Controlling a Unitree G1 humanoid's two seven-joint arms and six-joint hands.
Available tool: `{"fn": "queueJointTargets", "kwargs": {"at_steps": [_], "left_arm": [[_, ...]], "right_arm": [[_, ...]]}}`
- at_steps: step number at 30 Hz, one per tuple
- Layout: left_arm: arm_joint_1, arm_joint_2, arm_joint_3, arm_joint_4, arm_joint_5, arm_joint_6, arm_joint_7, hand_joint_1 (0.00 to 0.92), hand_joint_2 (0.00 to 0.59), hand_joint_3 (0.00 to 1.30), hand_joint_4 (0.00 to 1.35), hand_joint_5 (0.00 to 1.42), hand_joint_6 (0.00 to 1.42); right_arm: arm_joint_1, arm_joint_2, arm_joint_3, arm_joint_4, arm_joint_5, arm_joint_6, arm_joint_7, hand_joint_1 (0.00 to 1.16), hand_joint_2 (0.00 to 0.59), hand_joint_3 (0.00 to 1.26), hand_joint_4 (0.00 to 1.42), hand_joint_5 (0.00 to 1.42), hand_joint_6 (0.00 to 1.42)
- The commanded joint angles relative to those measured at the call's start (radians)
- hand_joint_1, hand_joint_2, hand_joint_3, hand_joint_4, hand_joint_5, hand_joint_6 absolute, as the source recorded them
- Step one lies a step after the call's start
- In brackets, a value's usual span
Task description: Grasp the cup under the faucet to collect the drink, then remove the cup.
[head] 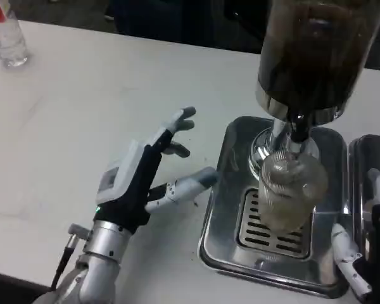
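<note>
Two hands in sight, one cup between them. Far left, at the back edge of the white tabletop (82,114): a clear plastic bottle (6,41), upright, partly cut off by the frame.

Left hand (142,174) hovers over the tabletop left of the drip tray; fingers (180,120) spread wide apart, holding nothing, one finger reaching toward the tray's left rim, not touching the cup. Silver forearm (95,266) comes up from the lower left, a green light at the wrist.

Steel drip tray (218,209), slotted grate (259,234) in its floor. Clear ribbed cup (288,190) stands on the grate, upright, directly under the faucet (294,130); a pale, cloudy fill shows in its lower part. No hand touches it. Above, the dispenser's big tank (313,50) holds a dark brown drink.

Right hand (364,247) at the lower right corner, near the tray's right rim, mostly cut off; white fingers (345,256) show, spread wide. Second steel tray (367,164) at the right edge.
</note>
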Motion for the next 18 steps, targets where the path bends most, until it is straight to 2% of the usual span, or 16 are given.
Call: {"fn": "queueJointTargets", "kwargs": {"at_steps": [1, 6, 8, 10, 18], "left_arm": [[0.054, 0.028, 0.060, -0.066, -0.097, -0.070, -0.118, 0.000, 0.002, 0.03, 0.03, 0.23, 0.16], [0.130, 0.068, 0.125, -0.244, -0.235, -0.135, -0.290, 0.000, 0.017, 0.01, 0.00, 0.15, 0.06], [0.155, 0.076, 0.142, -0.320, -0.300, -0.142, -0.368, 0.000, 0.054, 0.00, 0.00, 0.08, 0.00], [0.172, 0.079, 0.149, -0.401, -0.366, -0.133, -0.452, 0.000, 0.062, 0.00, 0.00, 0.01, 0.00], [0.216, 0.075, 0.149, -0.666, -0.538, -0.046, -0.700, 0.000, 0.067, 0.00, 0.00, 0.00, 0.00]], "right_arm": [[-0.005, -0.004, -0.022, 0.024, 0.085, -0.070, 0.021, 0.11, 0.431, 0.00, 0.00, 0.00, 0.11], [0.013, -0.006, -0.019, 0.023, 0.095, -0.105, 0.010, 0.12, 0.426, 0.00, 0.00, 0.00, 0.10], [0.020, -0.004, -0.022, 0.019, 0.098, -0.117, 0.007, 0.13, 0.425, 0.00, 0.00, 0.00, 0.10], [0.024, -0.003, -0.026, 0.018, 0.100, -0.128, 0.006, 0.13, 0.424, 0.00, 0.00, 0.00, 0.10], [0.037, 0.007, -0.033, 0.008, 0.102, -0.156, -0.003, 0.17, 0.417, 0.00, 0.00, 0.00, 0.11]]}}
